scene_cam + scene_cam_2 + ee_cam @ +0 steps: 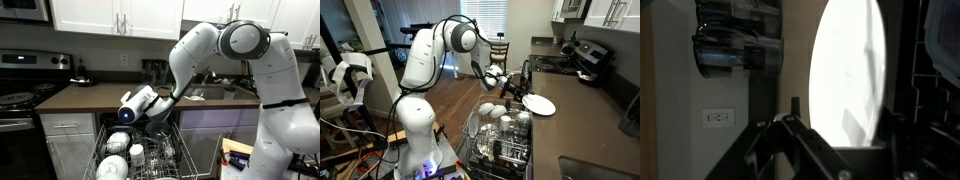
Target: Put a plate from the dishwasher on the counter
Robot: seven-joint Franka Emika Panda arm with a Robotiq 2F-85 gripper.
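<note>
White plate (541, 104) is tipped up by the front edge of the counter (595, 130), above the dishwasher (473, 135) rack; the gripper (523, 95) is at its rim (clamped or loose, I cannot tell).

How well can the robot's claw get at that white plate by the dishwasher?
Probably yes. The gripper is right at the near rim of the plate, with nothing between them, and the wrist view shows the plate close ahead. Whether the jaws grip it yet is unclear.
</note>
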